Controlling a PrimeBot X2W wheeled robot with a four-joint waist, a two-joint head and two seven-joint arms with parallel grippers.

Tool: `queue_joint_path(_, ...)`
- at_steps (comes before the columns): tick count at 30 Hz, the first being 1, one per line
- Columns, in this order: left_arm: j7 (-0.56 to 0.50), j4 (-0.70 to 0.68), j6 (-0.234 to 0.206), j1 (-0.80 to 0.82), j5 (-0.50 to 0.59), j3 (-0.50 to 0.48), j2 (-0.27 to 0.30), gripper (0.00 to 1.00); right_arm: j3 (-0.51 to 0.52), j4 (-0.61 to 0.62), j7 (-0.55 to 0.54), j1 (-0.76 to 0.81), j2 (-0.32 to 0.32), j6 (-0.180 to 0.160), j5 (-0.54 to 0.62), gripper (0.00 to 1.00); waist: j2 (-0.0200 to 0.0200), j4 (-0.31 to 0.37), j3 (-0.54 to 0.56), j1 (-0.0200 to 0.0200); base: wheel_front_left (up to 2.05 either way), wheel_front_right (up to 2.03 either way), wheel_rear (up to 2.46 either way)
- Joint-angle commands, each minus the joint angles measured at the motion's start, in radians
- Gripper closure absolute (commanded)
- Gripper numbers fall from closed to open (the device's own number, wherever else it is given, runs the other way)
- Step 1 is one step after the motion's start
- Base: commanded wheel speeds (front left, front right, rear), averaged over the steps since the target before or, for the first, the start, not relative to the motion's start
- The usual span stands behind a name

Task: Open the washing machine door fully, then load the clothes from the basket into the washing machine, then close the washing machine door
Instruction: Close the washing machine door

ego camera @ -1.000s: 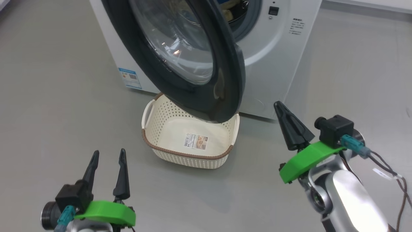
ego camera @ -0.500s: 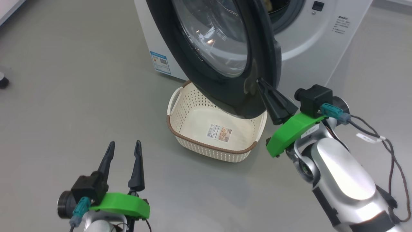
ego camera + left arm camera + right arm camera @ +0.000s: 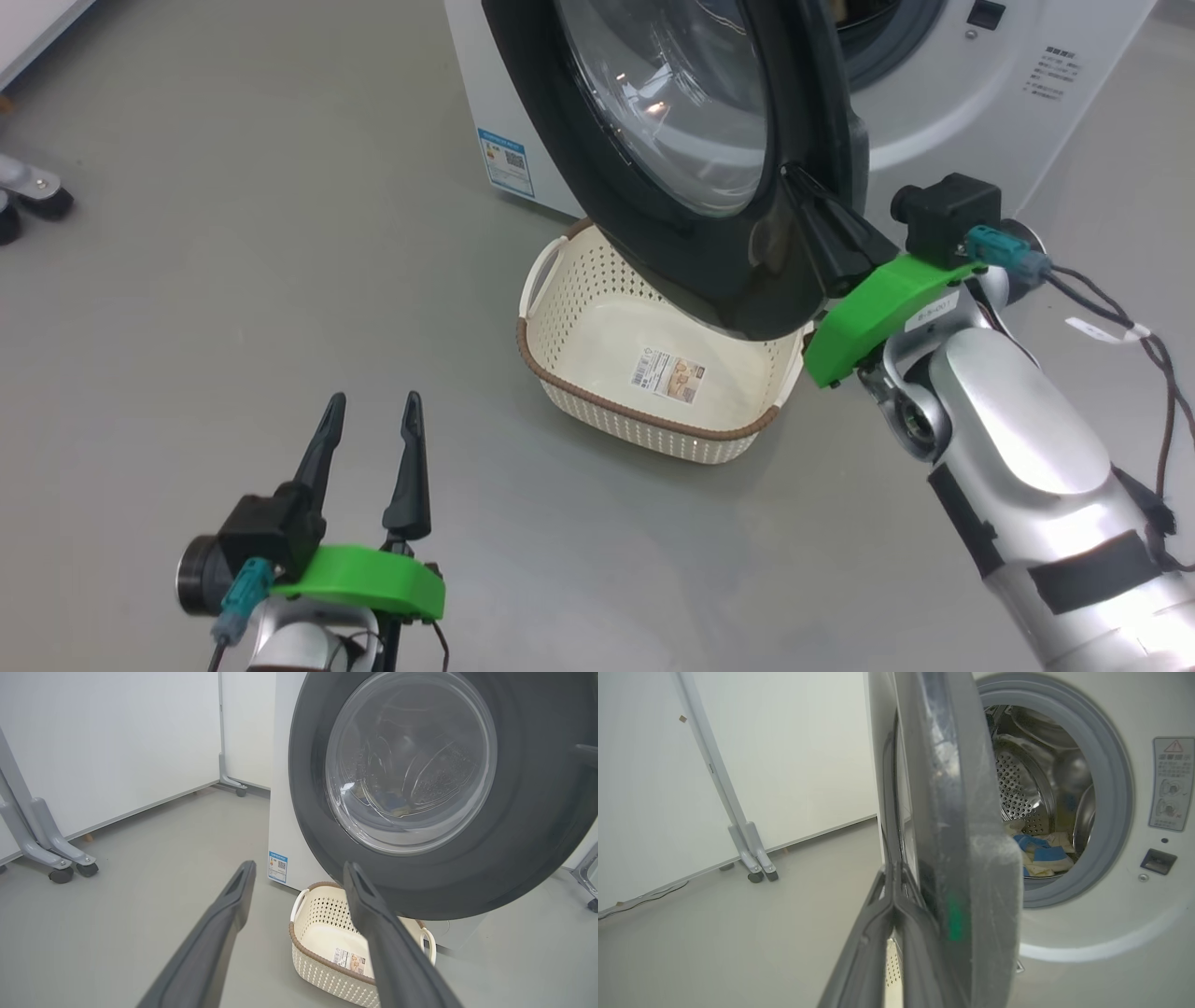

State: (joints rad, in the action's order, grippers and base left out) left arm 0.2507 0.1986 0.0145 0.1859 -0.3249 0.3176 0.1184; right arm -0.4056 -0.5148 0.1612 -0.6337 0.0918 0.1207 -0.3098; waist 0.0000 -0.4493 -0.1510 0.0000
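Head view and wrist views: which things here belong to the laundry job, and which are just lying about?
Job: washing machine, washing machine door, clothes in the drum, empty basket, right gripper at the door's rim.
Lying about: white panel, wheeled stand.

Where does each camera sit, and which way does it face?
Head view: on the head, down at basket, washing machine door; left gripper, right gripper show.
Left wrist view: low, along open fingers, at the door's outer face.
Right wrist view: past shut fingers, along door's edge into drum with clothes.
Shared: head, left wrist see the basket.
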Motion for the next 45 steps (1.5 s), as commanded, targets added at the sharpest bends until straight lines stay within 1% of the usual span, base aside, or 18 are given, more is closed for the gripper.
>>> queue_joint_path(1,0.011,-0.027,0.007,0.041,0.015,-0.050,0.004,0.00,0.001,0.012,0.018,-0.057,-0.003,0.010,-0.007,1.00,0.0000,-0.003,-0.009,0.0000,0.00,0.00,0.00)
queue_joint_path(14,0.011,-0.038,0.030,0.054,0.046,-0.084,-0.033,0.00,0.053,-0.080,0.035,-0.155,0.035,0.010,-0.008,1.00,0.0000,-0.012,-0.057,0.0000,0.00,0.00,0.00)
queue_joint_path(22,0.011,-0.044,0.045,0.068,0.060,-0.090,-0.054,0.00,0.091,-0.161,0.036,-0.251,0.081,0.010,0.001,1.00,0.0000,-0.032,-0.085,0.0000,0.00,0.00,0.00)
queue_joint_path(34,0.011,-0.059,0.064,0.103,0.051,-0.083,-0.067,0.00,0.136,-0.334,0.039,-0.421,0.165,0.010,0.036,1.00,0.0000,-0.085,-0.152,0.0000,0.00,0.00,0.00)
queue_joint_path(42,0.011,-0.081,0.048,0.118,0.013,-0.056,-0.068,0.00,0.124,-0.432,0.050,-0.524,0.215,0.010,0.068,1.00,0.0000,-0.119,-0.194,0.0000,0.00,0.00,0.00)
queue_joint_path(45,0.011,-0.091,0.040,0.119,0.007,-0.050,-0.068,0.00,0.129,-0.468,0.056,-0.560,0.223,0.010,0.081,1.00,0.0000,-0.123,-0.207,0.0000,0.00,0.00,0.00)
